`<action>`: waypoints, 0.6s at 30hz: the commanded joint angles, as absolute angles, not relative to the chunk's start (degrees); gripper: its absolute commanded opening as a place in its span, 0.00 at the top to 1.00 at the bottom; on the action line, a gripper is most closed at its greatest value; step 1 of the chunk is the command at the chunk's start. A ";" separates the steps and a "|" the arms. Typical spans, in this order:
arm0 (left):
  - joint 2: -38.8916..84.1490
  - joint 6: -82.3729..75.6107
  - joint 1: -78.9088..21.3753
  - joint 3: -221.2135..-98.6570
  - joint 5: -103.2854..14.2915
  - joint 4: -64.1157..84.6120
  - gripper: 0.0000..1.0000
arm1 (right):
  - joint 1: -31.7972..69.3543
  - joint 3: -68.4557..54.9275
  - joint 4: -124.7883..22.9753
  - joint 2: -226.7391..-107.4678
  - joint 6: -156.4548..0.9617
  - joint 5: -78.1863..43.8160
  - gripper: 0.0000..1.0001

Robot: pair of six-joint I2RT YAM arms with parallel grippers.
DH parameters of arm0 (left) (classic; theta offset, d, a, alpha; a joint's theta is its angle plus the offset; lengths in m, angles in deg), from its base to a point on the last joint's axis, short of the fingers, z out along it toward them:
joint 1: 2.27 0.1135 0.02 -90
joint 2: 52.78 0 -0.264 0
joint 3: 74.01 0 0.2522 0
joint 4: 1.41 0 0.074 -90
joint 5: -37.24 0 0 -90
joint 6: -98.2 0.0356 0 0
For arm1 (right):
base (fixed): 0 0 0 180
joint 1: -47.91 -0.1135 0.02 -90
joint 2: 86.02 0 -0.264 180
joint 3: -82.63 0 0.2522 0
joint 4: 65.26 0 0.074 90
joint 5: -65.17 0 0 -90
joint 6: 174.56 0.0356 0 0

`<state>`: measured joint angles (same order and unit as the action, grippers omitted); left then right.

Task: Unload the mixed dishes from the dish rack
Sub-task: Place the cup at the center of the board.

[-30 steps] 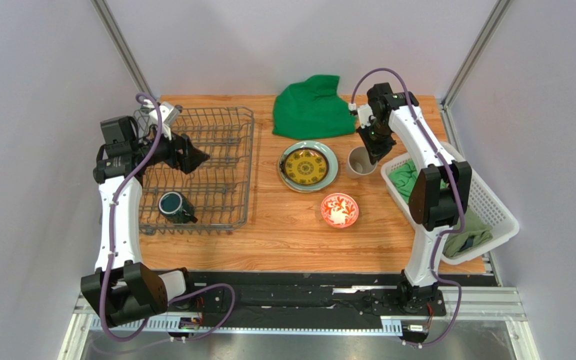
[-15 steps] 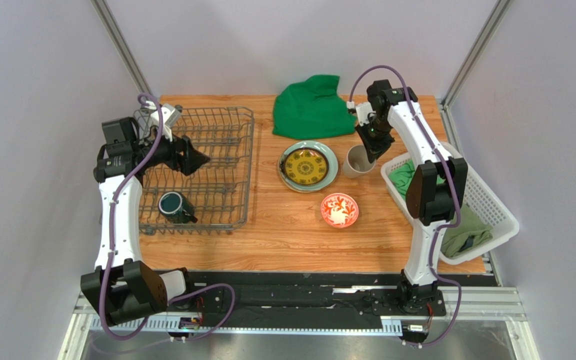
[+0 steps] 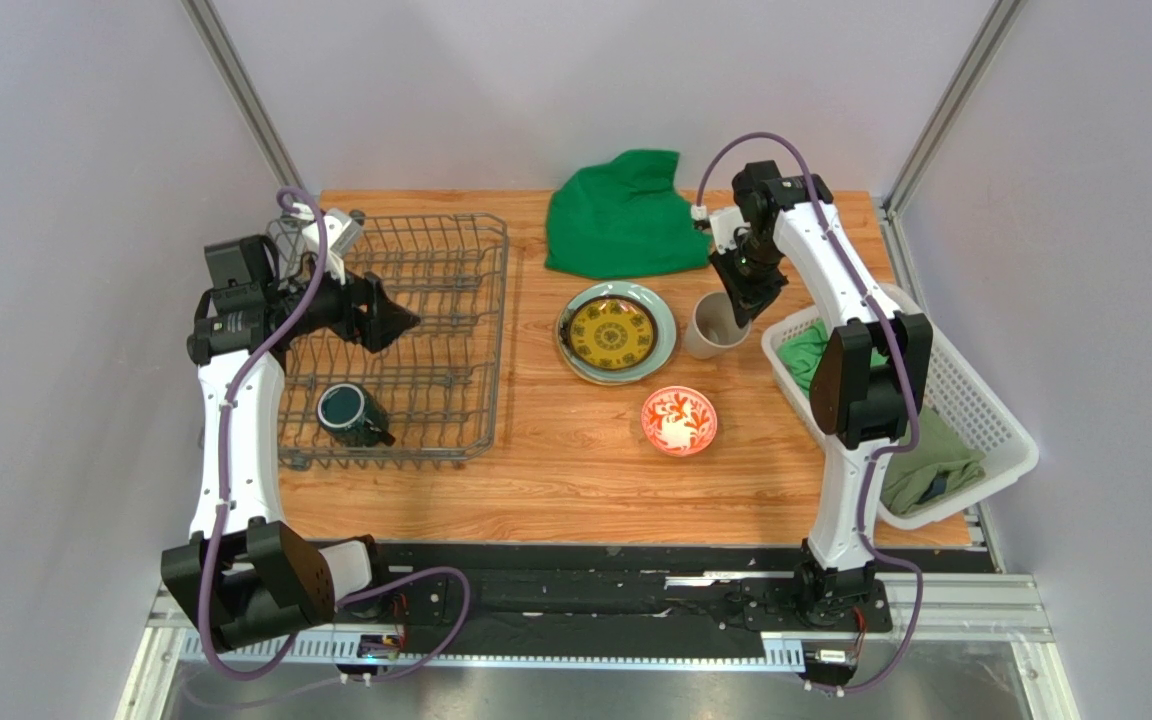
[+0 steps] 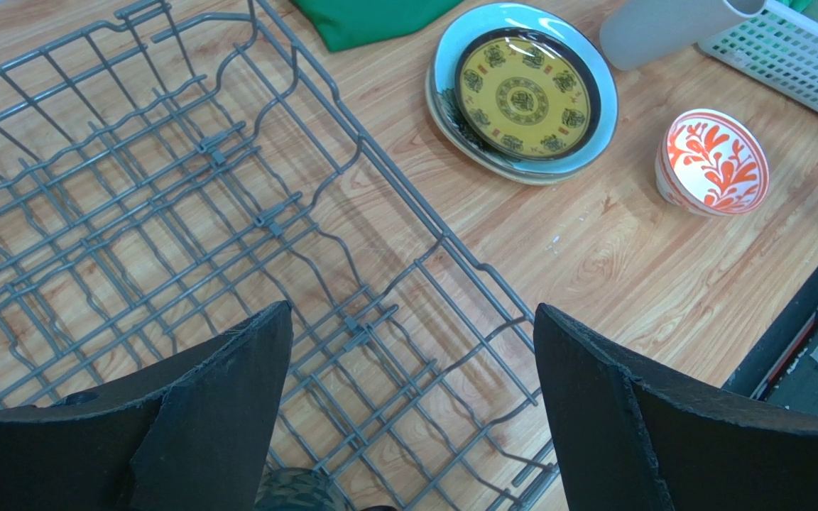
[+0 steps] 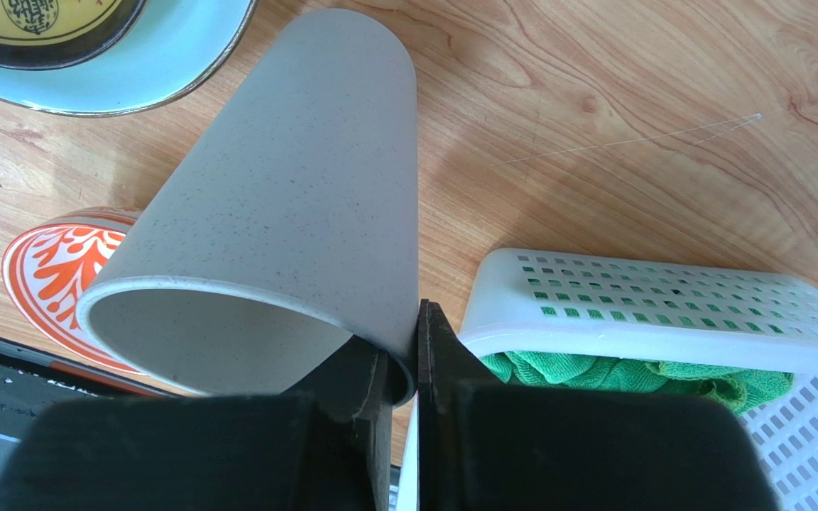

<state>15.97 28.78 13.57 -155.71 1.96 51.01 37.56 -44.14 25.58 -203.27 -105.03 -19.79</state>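
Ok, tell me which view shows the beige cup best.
Right wrist: the beige cup fills the frame, its rim pinched by the right hand. Top external shows it small; left wrist catches only part.

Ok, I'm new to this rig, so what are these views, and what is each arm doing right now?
They show two robot arms bolted at the near edge of a table. The wide view looks down from above; the other two come from cameras on the left and right wrists. The left pincer is open and empty over the rack, which holds only a mug. The right pincer is shut on the rim of a cup, one finger inside, one outside. Also on the table lie a yellow plate stacked on a green plate, a bowl, a cloth and a white basket.
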 commanded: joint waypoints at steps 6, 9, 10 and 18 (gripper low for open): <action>16.04 30.96 13.64 -156.50 2.08 51.29 0.10 | 37.80 -44.78 32.87 -202.30 -107.15 -19.03 1.00; 15.95 30.96 13.64 -156.32 2.09 51.20 0.10 | 37.71 -43.72 32.96 -201.60 -107.41 -18.76 1.00; 15.95 30.96 13.64 -156.32 2.09 51.29 0.10 | 37.80 -43.37 33.05 -201.60 -107.50 -18.76 1.00; 15.51 31.05 13.64 -156.32 2.00 51.46 0.10 | 37.71 -42.31 32.87 -201.25 -107.76 -19.38 1.00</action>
